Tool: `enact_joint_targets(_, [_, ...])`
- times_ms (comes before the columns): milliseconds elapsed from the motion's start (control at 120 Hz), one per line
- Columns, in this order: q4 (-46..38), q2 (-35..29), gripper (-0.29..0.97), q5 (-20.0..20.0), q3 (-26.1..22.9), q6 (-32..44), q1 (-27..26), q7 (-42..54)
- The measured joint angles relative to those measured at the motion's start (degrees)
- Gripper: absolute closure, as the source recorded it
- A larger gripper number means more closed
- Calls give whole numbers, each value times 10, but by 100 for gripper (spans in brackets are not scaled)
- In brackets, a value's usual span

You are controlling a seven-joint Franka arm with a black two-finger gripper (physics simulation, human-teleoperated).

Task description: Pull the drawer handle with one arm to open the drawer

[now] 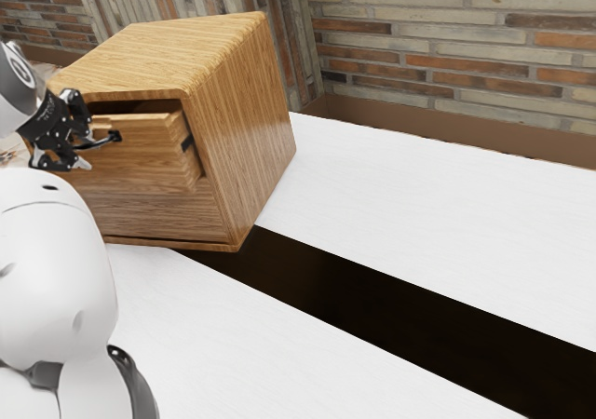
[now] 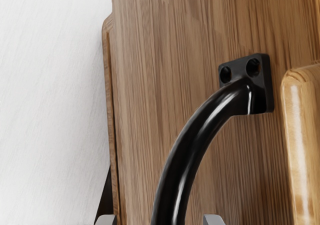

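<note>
Gripper (image 1: 104, 149) is straddling, fingers spread, the black curved metal handle (image 2: 197, 135) of the partly open light wooden drawer (image 1: 149, 154).

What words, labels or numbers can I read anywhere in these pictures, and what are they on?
No text can be read in either view.
Gripper: pale flecks on its black body, too small to read as writing.
Cabinet, drawer, handle: plain wood and black metal, no label or number.
Table, brick wall: no signs.
</note>
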Motion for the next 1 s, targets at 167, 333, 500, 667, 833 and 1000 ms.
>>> enact_joint_targets(167, [-14, -7, 52, 0, 14, -4, -6, 0])
enact_joint_targets(333, [-18, -10, 52, 0, 18, -7, -9, 1])
enact_joint_targets(500, [-24, -16, 52, 0, 25, -8, -16, 1])
enact_joint_targets(667, [-41, -27, 52, 0, 41, -10, -30, 1])
enact_joint_targets(833, [-60, -37, 52, 1, 59, -15, -40, 2])
enact_joint_targets(1000, [-78, -40, 52, 5, 76, -18, -55, 3])
